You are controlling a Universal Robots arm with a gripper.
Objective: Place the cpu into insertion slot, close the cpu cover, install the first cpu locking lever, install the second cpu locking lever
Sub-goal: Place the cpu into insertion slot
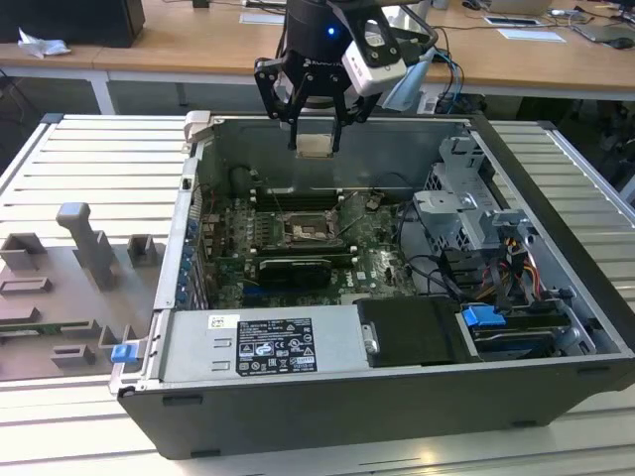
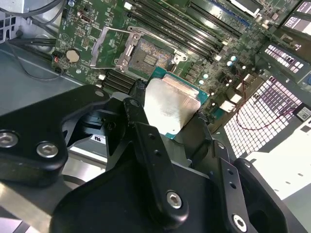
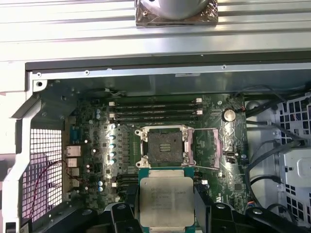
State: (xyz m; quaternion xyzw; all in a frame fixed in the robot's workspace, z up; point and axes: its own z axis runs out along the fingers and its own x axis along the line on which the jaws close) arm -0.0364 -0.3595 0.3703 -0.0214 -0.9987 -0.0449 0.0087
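Gripper (image 1: 317,131) set wide on the cpu (image 1: 316,146), hanging above the open computer case (image 1: 298,426), well clear of the motherboard (image 1: 377,263). Insertion slot (image 3: 165,145) bare, dark centre exposed. In the first wrist view the cpu's near edge is cut off and the fingers hide its sides. Case sits on a slatted metal table (image 1: 89,169). Wooden desks (image 1: 198,40) behind.

cpu (image 1: 316,145) in pincer (image 1: 316,133), well above insertion slot (image 1: 303,234), slot on mobo (image 1: 382,260), mobo inside PC case (image 1: 327,421)
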